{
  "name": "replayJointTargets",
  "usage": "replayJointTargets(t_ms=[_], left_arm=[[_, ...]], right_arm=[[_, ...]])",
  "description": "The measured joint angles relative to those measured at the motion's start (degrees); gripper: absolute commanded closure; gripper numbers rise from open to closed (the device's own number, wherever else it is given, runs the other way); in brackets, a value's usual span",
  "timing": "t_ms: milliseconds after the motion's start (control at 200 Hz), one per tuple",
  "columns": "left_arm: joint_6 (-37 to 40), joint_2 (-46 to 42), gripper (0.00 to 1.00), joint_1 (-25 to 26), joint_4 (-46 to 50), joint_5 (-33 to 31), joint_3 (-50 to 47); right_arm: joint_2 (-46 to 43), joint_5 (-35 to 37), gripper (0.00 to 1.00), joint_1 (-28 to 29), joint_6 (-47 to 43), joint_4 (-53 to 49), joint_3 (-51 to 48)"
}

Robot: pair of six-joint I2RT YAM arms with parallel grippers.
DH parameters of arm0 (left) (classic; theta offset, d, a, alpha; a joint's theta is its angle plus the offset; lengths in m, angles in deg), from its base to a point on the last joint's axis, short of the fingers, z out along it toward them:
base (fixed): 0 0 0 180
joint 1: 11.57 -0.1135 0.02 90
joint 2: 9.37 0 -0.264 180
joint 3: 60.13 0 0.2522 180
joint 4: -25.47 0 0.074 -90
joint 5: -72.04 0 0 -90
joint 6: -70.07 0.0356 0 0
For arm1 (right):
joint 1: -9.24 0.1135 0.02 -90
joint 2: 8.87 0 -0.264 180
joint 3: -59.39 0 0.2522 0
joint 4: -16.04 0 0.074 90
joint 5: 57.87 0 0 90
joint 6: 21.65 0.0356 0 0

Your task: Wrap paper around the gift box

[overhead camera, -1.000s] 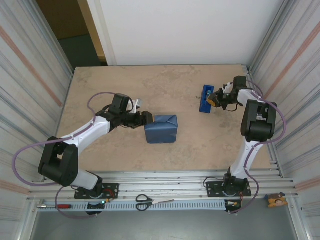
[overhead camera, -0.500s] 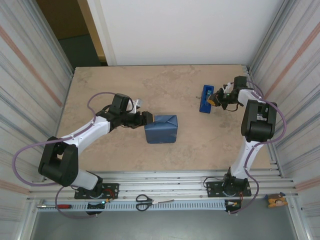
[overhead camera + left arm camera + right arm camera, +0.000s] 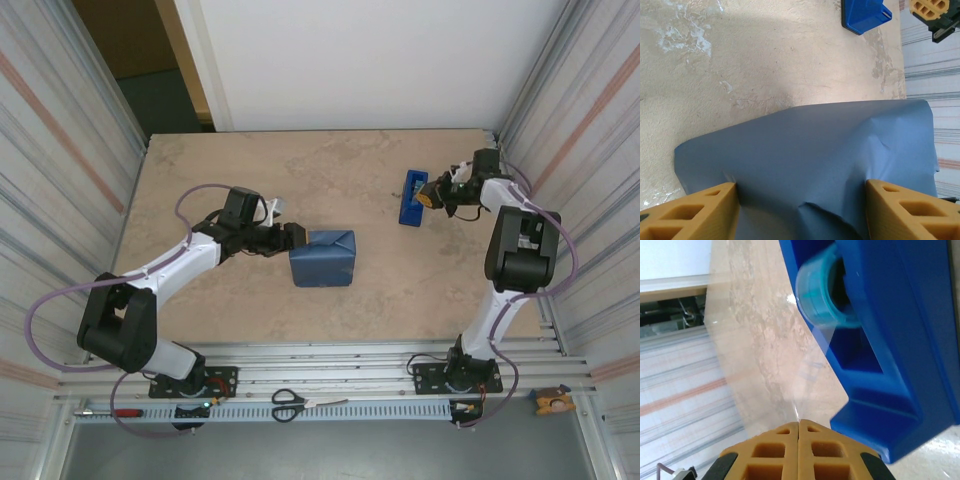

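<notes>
On the metal rail at my near edge lie a pair of scissors [image 3: 300, 403] and, off to the left, a red-handled screwdriver [image 3: 125, 411]. Past them, near the middle of the table [image 3: 200, 170], sits the paper [image 3: 322, 258], slate-blue side out, folded into a low, box-shaped parcel. The gift box itself is covered on every side I can see.

My left gripper [image 3: 293, 236] meets the parcel at its left end, by the far corner. Through the left wrist camera its fingers [image 3: 690, 215] stand well apart, with creased paper [image 3: 805, 150] spanning the gap between them. The jaws are spread and the tips lie against the sheet. I cannot tell whether they pinch it.

Farther back and to the right, well apart from the parcel, stands the blue tape dispenser [image 3: 411, 197]. My right gripper [image 3: 432, 197] is just beside it on the right. Up close, its jaws [image 3: 799, 422] are pressed fully together. A clear strip of tape [image 3: 812, 365] runs from the roll [image 3: 822, 295] in the dispenser [image 3: 910, 340] down to the seam between them, so they are clamped on the strip's end.
</notes>
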Motion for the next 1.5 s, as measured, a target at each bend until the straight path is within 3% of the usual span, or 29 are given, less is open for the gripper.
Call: replayJointTargets(t_ms=[235, 676, 1152, 1498], left_arm=[[0.0, 0.0, 0.36, 0.1, 0.0, 0.0, 0.0], [0.0, 0.1, 0.36, 0.1, -0.3, 0.0, 0.0], [0.0, 0.1, 0.37, 0.1, -0.3, 0.0, 0.0], [0.0, 0.1, 0.38, 0.1, -0.3, 0.0, 0.0]], right_arm=[[-5.4, -0.2, 1.00, 0.8, 1.6, 1.8, -9.5], [-11.0, 0.4, 1.00, 1.6, 2.7, 4.2, -18.4], [-7.5, 7.3, 1.00, 2.0, 0.9, 7.1, -19.3], [-1.6, 12.9, 1.00, 2.2, -1.9, 5.4, -13.1]])
